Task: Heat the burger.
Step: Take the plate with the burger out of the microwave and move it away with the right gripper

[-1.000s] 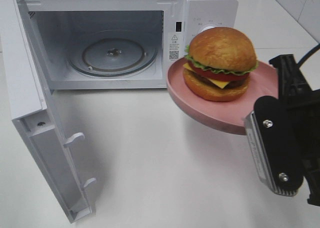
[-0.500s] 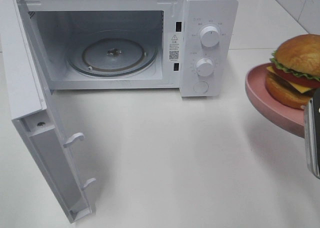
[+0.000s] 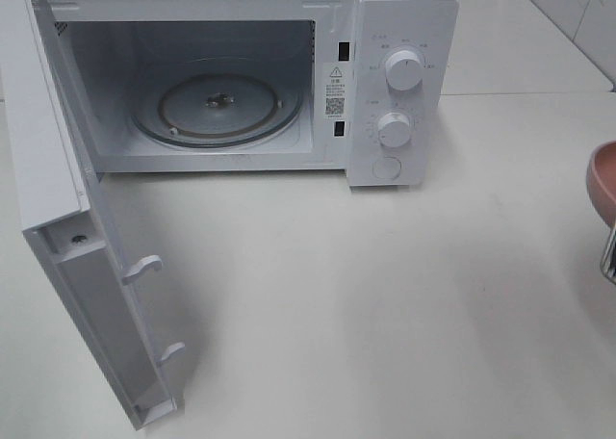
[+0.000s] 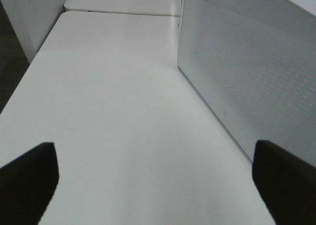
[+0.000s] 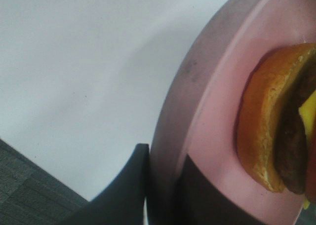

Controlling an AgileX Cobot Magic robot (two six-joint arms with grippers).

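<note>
A: Item one, microwave [image 3: 231,83]?
B: On the table [image 3: 385,304], door [image 3: 77,266] swung fully open, turntable [image 3: 217,107] bare. Two knobs and a button on its panel.

A: Item two, burger [image 5: 276,136]?
B: On the pink plate [image 5: 217,126], carried off the table. Only the right wrist view shows it; in the high view just a sliver of plate rim [image 3: 603,184] shows at the right edge, well apart from the microwave.

A: Right gripper [image 5: 163,185]?
B: Clamped on the plate's rim, one finger under, one on top.

A: Left gripper [image 4: 158,180]?
B: Jaws spread wide, holding nothing, well above the table beside the door's outer face.

A: Step in hand?
B: By my reading, carrying the plate away from the oven, off to the right; setting down not yet done.

A: Next move calls for?
B: Likely setting the plate down on the table, off to the right of the microwave, releasing. Then the door wants shutting; the left gripper sits handy for that.
</note>
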